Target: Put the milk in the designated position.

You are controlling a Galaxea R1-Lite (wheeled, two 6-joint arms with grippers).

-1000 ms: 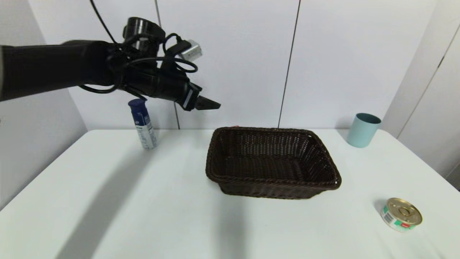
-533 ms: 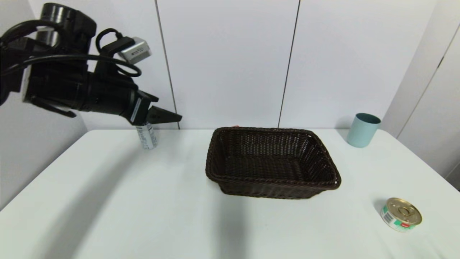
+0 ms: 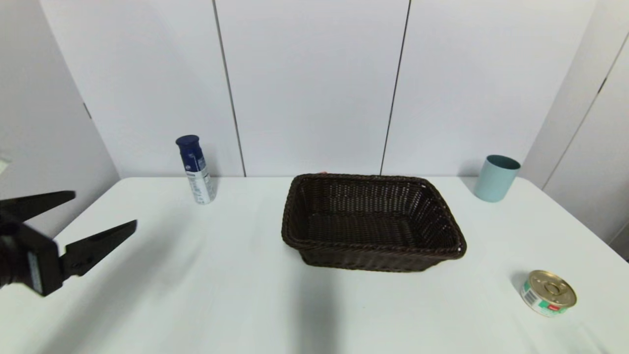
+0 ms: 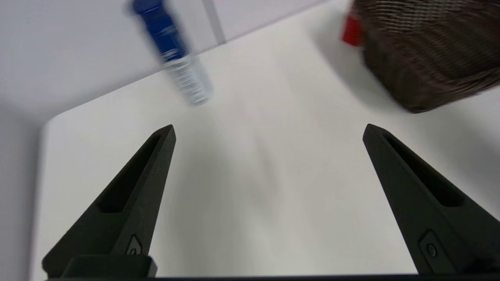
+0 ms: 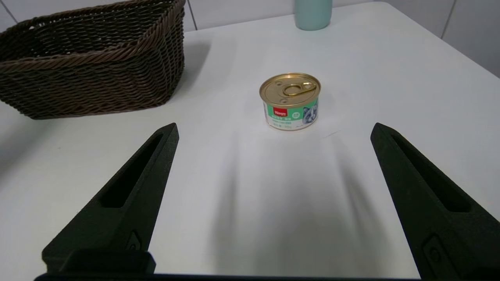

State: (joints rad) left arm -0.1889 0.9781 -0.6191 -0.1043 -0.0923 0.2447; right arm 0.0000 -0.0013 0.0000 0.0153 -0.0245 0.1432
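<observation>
Ahead of my left gripper (image 4: 268,130), fingers spread wide and empty: spray can (image 4: 172,50) beyond one fingertip, basket (image 4: 425,50) beyond the other. Milk (image 4: 350,30) — a red sliver showing just behind the basket's far corner. Between my right gripper's (image 5: 274,128) wide-open fingers — gold-lidded tin (image 5: 290,100) standing on the table (image 5: 390,70); teal cup (image 5: 313,13) farther off.

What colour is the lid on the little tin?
Gold, on the tin; the right wrist view shows it best.
</observation>
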